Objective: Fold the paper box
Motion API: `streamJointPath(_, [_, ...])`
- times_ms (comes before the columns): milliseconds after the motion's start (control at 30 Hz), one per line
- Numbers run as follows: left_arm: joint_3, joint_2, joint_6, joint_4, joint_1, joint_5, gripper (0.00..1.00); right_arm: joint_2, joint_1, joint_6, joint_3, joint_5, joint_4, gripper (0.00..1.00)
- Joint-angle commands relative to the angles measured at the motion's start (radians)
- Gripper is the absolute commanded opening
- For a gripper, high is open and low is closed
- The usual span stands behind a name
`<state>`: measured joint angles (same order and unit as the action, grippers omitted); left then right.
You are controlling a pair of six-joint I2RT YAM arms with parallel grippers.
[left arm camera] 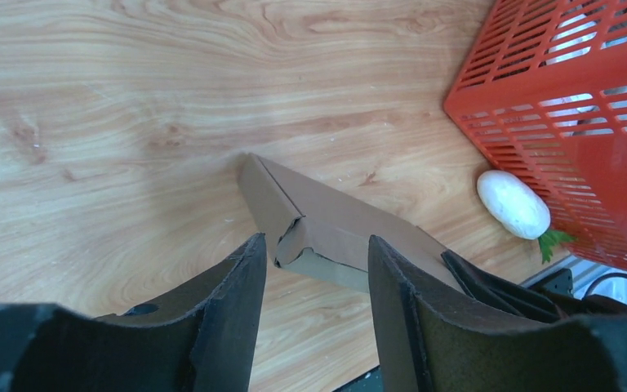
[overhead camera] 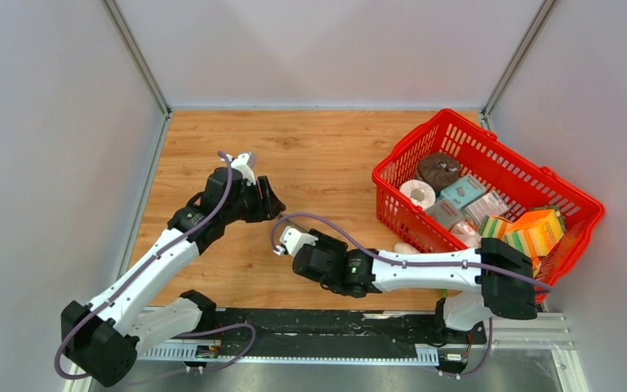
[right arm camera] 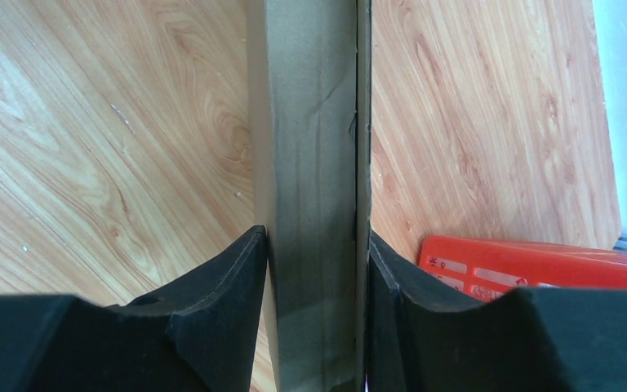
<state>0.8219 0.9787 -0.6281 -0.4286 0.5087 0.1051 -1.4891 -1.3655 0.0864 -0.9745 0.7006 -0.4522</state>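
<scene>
The paper box [left arm camera: 335, 220] is a flat brown cardboard box, partly folded, with a loose flap at its near end. It lies slanted just above the wooden table. My right gripper [right arm camera: 317, 237] is shut on the box [right arm camera: 310, 163], and one finger presses each face. Its black fingers [left arm camera: 490, 286] also show in the left wrist view, at the box's lower right end. My left gripper [left arm camera: 314, 245] is open, with its jaws on either side of the box's flap end and not touching it. In the top view the two grippers [overhead camera: 273, 206] [overhead camera: 294, 233] meet at the table's middle and hide most of the box.
A red plastic basket [overhead camera: 457, 114] full of packets and rolls stands at the right and also shows in the left wrist view [left arm camera: 555, 82]. A small white oval thing [left arm camera: 513, 204] lies on the table by its near side. Grey walls close the table on three sides.
</scene>
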Motion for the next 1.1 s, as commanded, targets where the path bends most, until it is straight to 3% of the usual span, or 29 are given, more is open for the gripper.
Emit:
streamJointPath(0, [0.043, 0.011, -0.024, 0.028, -0.004, 0.027, 0.56, 0.02, 0.031, -0.011, 0.008, -0.055, 0.02, 0.46])
streamJointPath(167, [-0.033, -0.032, -0.016, 0.149, -0.006, 0.034, 0.56, 0.03, 0.072, -0.028, 0.007, -0.104, 0.02, 0.45])
streamJointPath(400, [0.031, 0.057, 0.001, 0.062, -0.004, 0.033, 0.56, 0.052, 0.129, -0.042, -0.001, -0.168, 0.02, 0.37])
streamJointPath(500, [0.025, 0.04, 0.002, 0.054, -0.004, 0.016, 0.46, 0.069, 0.154, -0.053, -0.004, -0.211, 0.017, 0.33])
streamJointPath(700, [-0.098, -0.162, -0.025, 0.077, -0.004, -0.102, 0.45, 0.081, 0.189, -0.074, -0.032, -0.295, 0.001, 0.32])
streamJointPath(900, [-0.116, -0.327, -0.065, -0.061, -0.004, -0.166, 0.47, 0.098, 0.203, -0.077, -0.065, -0.464, 0.006, 0.29])
streamJointPath(1067, [-0.122, -0.411, 0.01, -0.087, -0.004, -0.11, 0.35, 0.081, 0.256, -0.076, -0.102, -0.654, -0.016, 0.27])
